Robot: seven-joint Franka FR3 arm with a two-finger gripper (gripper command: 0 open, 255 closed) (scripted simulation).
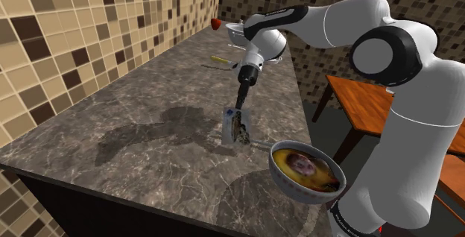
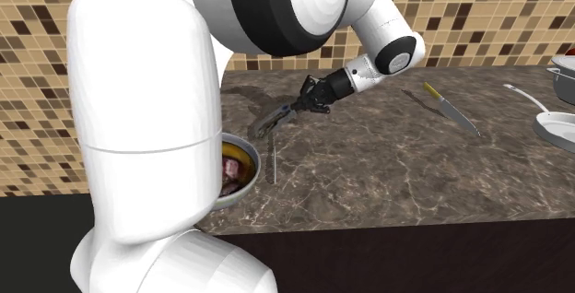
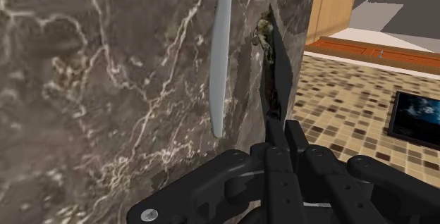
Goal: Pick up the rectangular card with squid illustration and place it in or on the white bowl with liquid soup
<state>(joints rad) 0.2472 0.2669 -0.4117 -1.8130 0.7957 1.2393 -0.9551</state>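
Note:
My black gripper is shut on the top edge of the card with the squid picture. The card hangs below the fingers over the dark marble counter. In the second exterior view the gripper holds the card slanting down towards the bowl. Along the gripper the card shows edge-on, clasped between the fingers. The white bowl of brown soup sits at the counter's near corner, just beyond the card in the shoulder view's lower right. The arm partly hides the bowl in the second exterior view.
A thin grey utensil lies on the counter between card and bowl. A yellow-handled knife and a white pan lie further along the counter. A wooden table stands beyond the counter edge. Tiled walls back the counter.

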